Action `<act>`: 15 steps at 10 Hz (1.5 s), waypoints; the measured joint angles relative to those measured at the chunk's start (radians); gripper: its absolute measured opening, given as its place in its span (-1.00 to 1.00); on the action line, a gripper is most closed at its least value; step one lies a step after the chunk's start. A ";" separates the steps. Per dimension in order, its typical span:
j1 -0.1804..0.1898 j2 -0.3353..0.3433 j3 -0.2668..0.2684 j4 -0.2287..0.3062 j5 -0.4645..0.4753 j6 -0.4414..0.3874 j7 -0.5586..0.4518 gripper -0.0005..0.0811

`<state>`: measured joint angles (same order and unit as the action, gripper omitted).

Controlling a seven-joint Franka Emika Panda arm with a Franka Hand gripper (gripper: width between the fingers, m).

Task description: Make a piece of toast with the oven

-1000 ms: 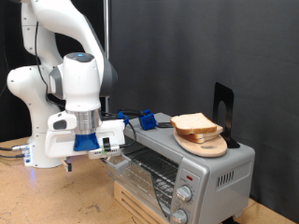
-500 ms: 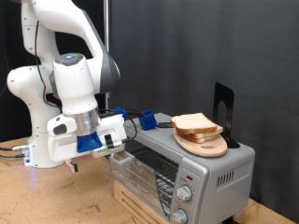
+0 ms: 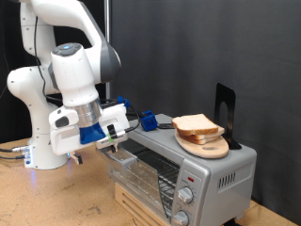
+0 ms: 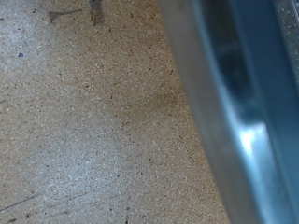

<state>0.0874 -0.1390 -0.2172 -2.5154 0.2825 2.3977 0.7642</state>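
The slices of bread lie on a round light-wood plate [image 3: 213, 148] on top of the oven [image 3: 221, 174]. The silver oven stands at the exterior view's right, its glass door [image 3: 146, 174] facing the front left. My gripper [image 3: 117, 141], with blue parts on the hand, hangs at the door's upper corner on the exterior view's left side, just above the handle. Nothing shows between its fingers. The wrist view holds no fingers, only a blurred metal edge of the oven [image 4: 234, 103] over the speckled tabletop [image 4: 84, 121].
A blue object [image 3: 148, 121] sits on the oven's top at the back. A black stand [image 3: 224, 106] rises behind the plate. The oven rests on a wooden block [image 3: 132, 201]. Two knobs [image 3: 185, 196] are on its front panel. The robot base [image 3: 38, 122] fills the exterior view's left.
The hand has risen and tilted, moving slightly toward the exterior view's right, closer to the oven's top edge. Bread and plate have not moved.
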 joint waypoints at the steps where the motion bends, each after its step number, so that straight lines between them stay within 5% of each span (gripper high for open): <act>1: -0.001 -0.002 0.000 0.000 -0.019 -0.001 0.005 0.68; 15: -0.015 -0.007 -0.001 -0.011 -0.193 0.002 0.072 0.68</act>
<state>0.0723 -0.1459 -0.2186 -2.5260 0.0898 2.3993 0.8361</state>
